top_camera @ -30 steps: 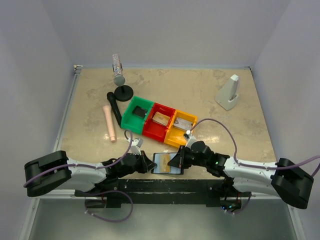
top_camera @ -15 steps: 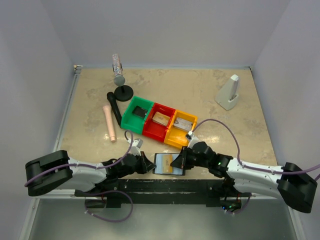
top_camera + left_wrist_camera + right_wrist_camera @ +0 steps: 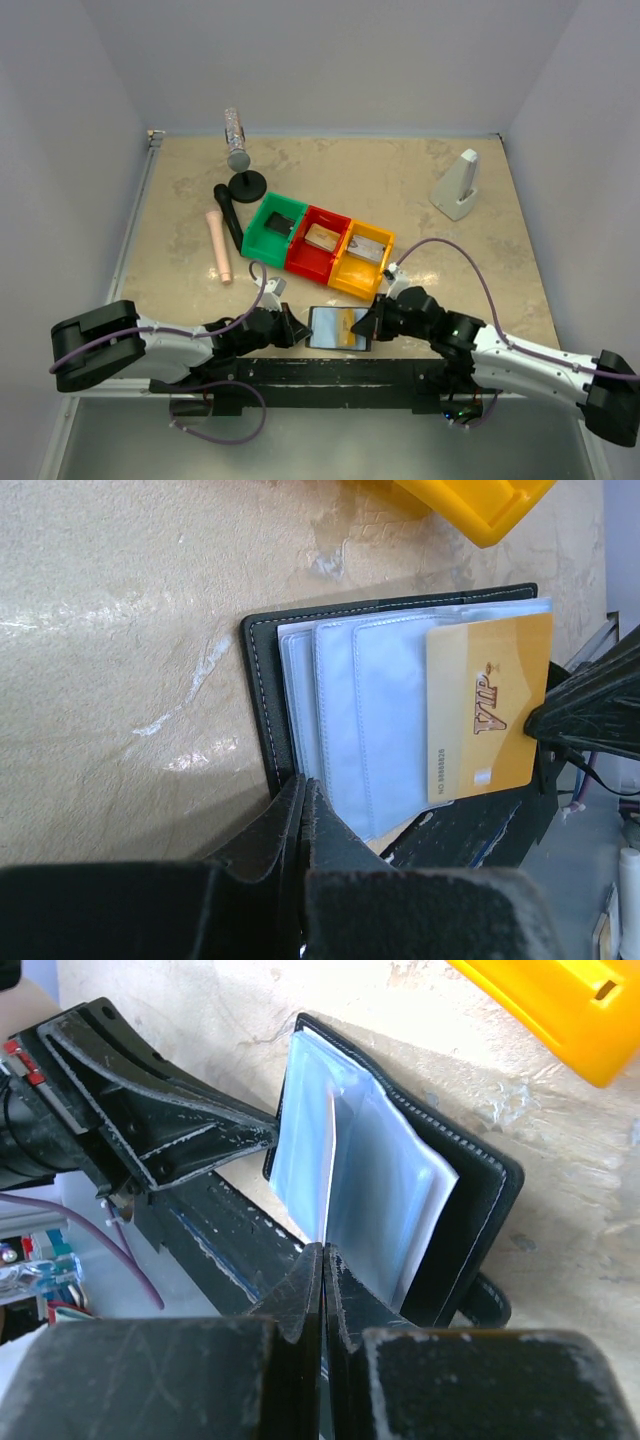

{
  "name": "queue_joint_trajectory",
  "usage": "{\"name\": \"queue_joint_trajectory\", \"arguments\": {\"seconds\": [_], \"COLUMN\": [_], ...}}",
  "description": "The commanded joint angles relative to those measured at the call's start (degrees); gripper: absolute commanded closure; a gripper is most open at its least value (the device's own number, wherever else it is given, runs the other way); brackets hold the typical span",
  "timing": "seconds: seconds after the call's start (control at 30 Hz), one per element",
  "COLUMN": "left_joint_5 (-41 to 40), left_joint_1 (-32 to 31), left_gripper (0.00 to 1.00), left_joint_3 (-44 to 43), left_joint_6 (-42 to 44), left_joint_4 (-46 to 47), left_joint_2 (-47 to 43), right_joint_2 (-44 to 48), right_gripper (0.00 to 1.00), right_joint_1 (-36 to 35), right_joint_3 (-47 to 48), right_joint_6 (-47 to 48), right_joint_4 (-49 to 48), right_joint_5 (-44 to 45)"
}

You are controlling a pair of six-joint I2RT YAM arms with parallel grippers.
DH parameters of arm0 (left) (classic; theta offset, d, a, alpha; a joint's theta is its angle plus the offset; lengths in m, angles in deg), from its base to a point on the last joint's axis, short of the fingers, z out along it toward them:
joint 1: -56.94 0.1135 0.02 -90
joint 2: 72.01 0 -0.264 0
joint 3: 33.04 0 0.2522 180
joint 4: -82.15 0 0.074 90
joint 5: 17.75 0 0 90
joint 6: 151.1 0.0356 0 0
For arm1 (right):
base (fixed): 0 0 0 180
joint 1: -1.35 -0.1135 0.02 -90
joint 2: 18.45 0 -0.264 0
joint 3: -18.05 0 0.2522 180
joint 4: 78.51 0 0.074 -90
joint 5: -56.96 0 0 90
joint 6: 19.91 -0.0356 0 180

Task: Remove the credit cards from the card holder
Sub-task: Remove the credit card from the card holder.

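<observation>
The black card holder (image 3: 322, 329) lies open at the table's near edge, its grey-blue sleeves (image 3: 385, 720) facing up. A gold credit card (image 3: 490, 715) sticks out of a sleeve toward the right. My right gripper (image 3: 372, 325) is shut on that card's right edge; in the right wrist view the card runs edge-on out of the jaws (image 3: 325, 1250). My left gripper (image 3: 303, 783) is shut, its tips pressed against the holder's left edge (image 3: 272, 1150), nothing between the fingers.
Green (image 3: 273, 230), red (image 3: 318, 245) and yellow (image 3: 364, 258) bins stand in a row just behind the holder. A pink cylinder (image 3: 219, 245), a black stand with a bottle (image 3: 243, 170) and a white object (image 3: 457, 185) lie farther back. A black rail (image 3: 330, 372) borders the near edge.
My right gripper has drawn back to the right, and the gold card has slid farther out of its sleeve. The left gripper has stayed in place on the holder.
</observation>
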Motion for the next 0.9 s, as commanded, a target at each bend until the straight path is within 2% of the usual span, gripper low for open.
{"name": "queue_joint_trajectory", "arguments": {"seconds": [0.0,0.2,0.43,0.53,0.63,0.77,0.87], "left_joint_5": [-0.88,0.09,-0.61,-2.72,-4.13,-2.47,1.13], "left_joint_1": [-0.29,-0.29,-0.21,0.14,0.93,2.95,3.13], "left_gripper": [1.00,1.00,0.68,0.55,0.48,0.31,0.27], "left_joint_3": [2.87,-0.55,-9.86,-11.72,-8.75,-0.76,3.74], "left_joint_6": [1.06,6.24,12.84,14.07,15.39,13.64,12.06], "left_joint_4": [-0.51,-2.08,-14.98,-21.84,-23.18,-21.52,-18.36], "left_joint_2": [-0.74,-5.57,-16.90,-23.49,-32.70,-47.29,-56.01], "right_joint_2": [5.37,9.25,9.08,8.55,7.94,6.88,6.62], "right_gripper": [1.00,1.00,1.00,1.00,1.00,1.00,1.00], "right_joint_1": [0.30,0.30,0.30,0.30,0.30,0.30,0.48], "right_joint_3": [1.99,6.55,12.62,15.25,17.81,19.48,19.05], "right_joint_6": [2.10,5.44,9.31,11.86,13.97,13.71,11.43], "right_joint_4": [5.62,12.21,16.61,16.44,15.57,12.06,6.61], "right_joint_5": [2.06,1.53,0.21,-3.73,-8.39,-14.02,-16.22]}}
